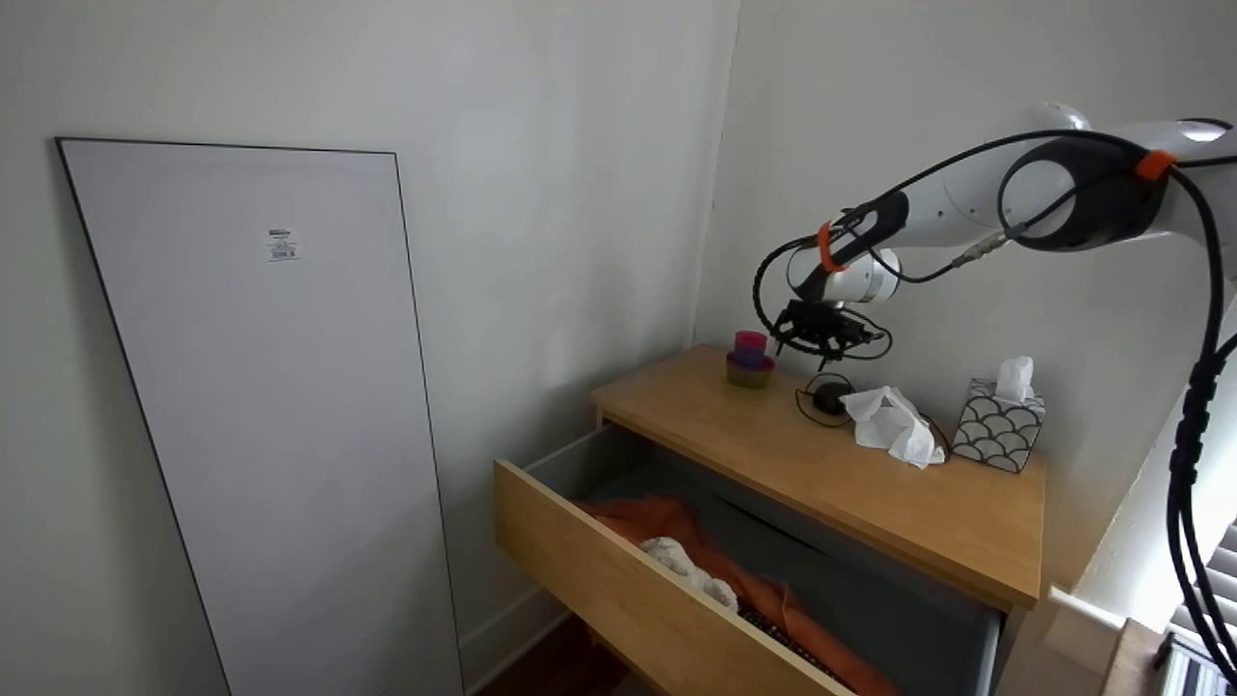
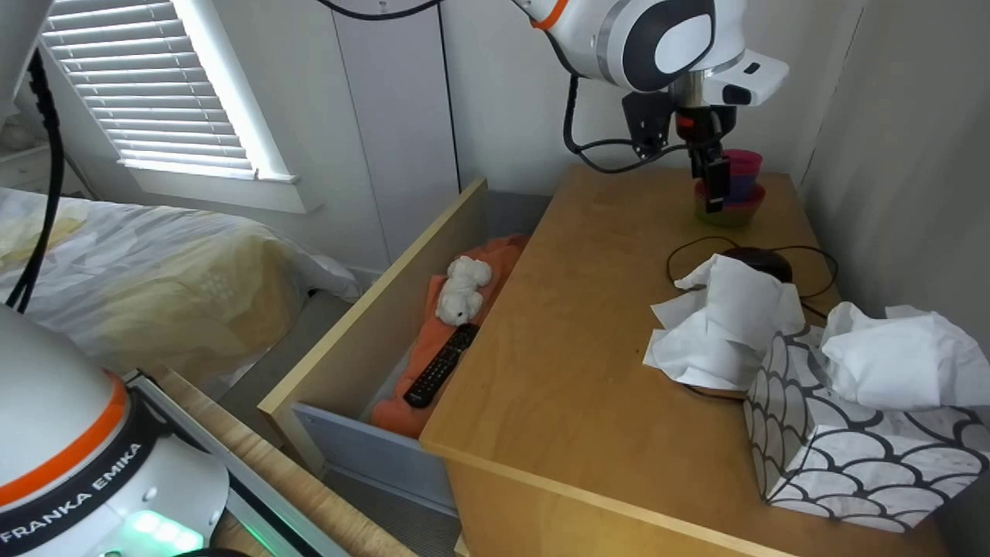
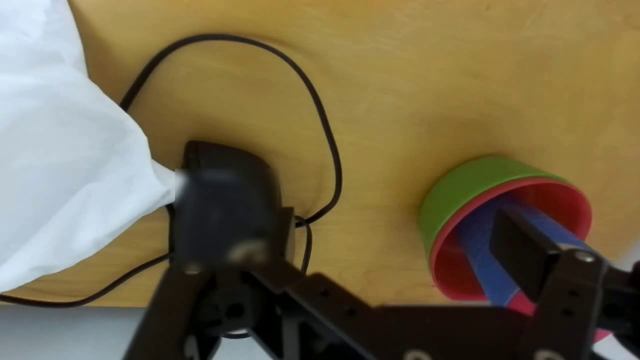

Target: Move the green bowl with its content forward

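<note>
- Because the green bowl (image 3: 462, 192) sits on the dresser top (image 3: 380, 125) with a blue cup (image 3: 480, 240) inside and no grip on it, I take this for the approach; the move forward itself is not yet begun
- My gripper (image 3: 377, 235) holds nothing, its two sides spread well apart; in the wrist view one finger (image 3: 522, 252) covers part of the cup, though whether it touches I cannot tell; the other overlaps the black gadget (image 3: 235, 157)
- My next move, I judge, calls for a sideways shift toward the bowl, lining up on its rim, then sinking and pinching gently so the cup stays in
- My arm (image 1: 966, 208) reaches out with the wrist bent; the gripper points down, near the bowl, in both exterior views
</note>
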Motion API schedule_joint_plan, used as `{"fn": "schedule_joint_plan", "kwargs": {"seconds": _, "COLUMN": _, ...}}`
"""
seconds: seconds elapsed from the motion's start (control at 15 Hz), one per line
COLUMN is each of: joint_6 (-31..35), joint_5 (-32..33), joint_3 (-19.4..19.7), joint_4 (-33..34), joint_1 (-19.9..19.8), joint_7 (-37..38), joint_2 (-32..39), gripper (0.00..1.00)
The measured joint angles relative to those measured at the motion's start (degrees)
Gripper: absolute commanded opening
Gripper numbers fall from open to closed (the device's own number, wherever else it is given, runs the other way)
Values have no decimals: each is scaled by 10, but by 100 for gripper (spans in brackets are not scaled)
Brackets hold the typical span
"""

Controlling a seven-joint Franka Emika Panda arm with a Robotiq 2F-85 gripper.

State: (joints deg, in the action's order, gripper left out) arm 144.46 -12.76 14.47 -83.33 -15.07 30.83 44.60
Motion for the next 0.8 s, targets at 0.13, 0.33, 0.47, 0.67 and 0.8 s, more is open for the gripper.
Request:
{"fn": "schedule_joint_plan", "kwargs": {"seconds": 0.13, "joint_6": 8, "joint_5": 0, "joint_3": 3, "joint_4": 26, "joint_1": 0, "joint_7": 21, "joint_2": 26, "gripper": 100}}
{"fn": "schedule_joint_plan", "kwargs": {"seconds": 0.33, "joint_6": 21, "joint_5": 0, "joint_3": 5, "joint_4": 70, "joint_1": 0, "joint_7": 53, "joint_2": 68, "gripper": 100}}
{"fn": "schedule_joint_plan", "kwargs": {"seconds": 0.47, "joint_6": 26, "joint_5": 0, "joint_3": 7, "joint_4": 100, "joint_1": 0, "joint_7": 71, "joint_2": 94, "gripper": 100}}
{"fn": "schedule_joint_plan", "kwargs": {"seconds": 0.67, "joint_6": 27, "joint_5": 3, "joint_3": 12, "joint_4": 143, "joint_1": 1, "joint_7": 88, "joint_2": 129, "gripper": 100}}
{"fn": "schedule_joint_plan", "kwargs": {"seconds": 0.8, "joint_6": 27, "joint_5": 6, "joint_3": 17, "joint_4": 171, "joint_1": 1, "joint_7": 96, "joint_2": 149, "gripper": 100}}
